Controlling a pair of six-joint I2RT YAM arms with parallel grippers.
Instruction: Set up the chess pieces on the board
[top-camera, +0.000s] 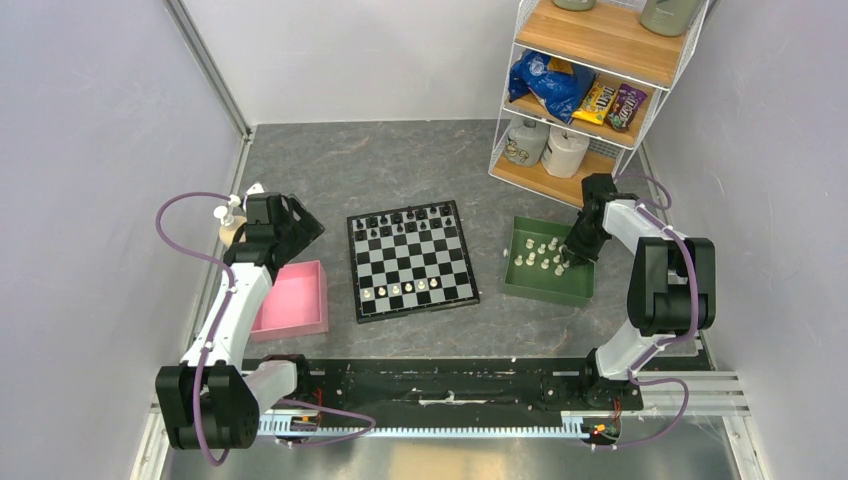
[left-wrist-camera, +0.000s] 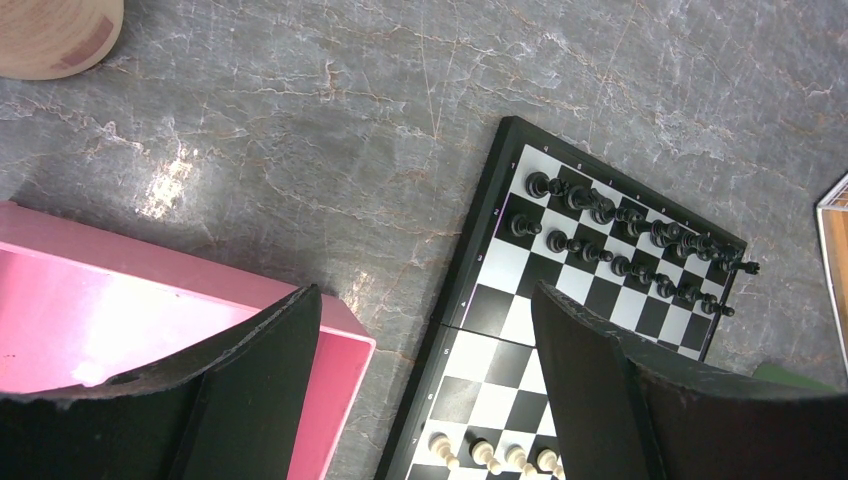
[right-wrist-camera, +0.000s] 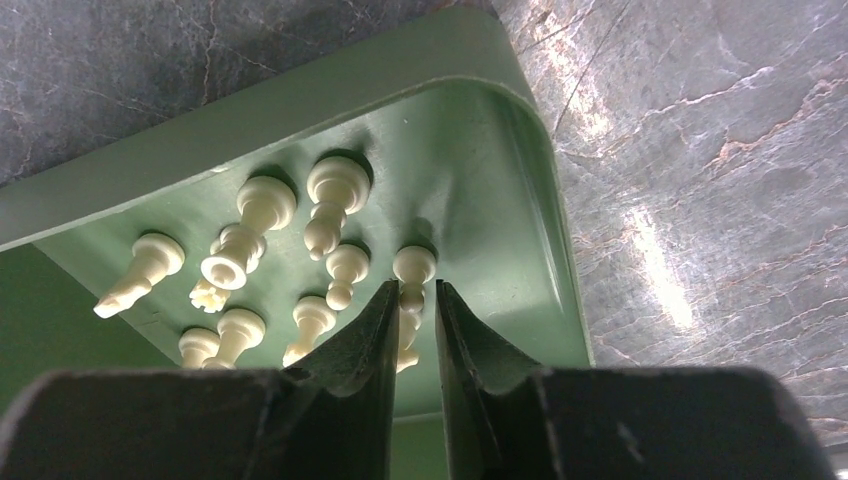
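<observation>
The board lies mid-table. Black chess pieces fill its two far rows. A few cream pawns stand in a near row. More cream pieces stand loose in the green tray. My right gripper reaches down into that tray. Its fingers stand close on either side of one upright cream piece, and a thin gap shows on the right side. My left gripper hovers open and empty between the pink tray and the board.
A pink tray sits left of the board. A pump bottle stands behind the left arm. A wire shelf with snack bags and jars fills the back right corner, close behind the green tray.
</observation>
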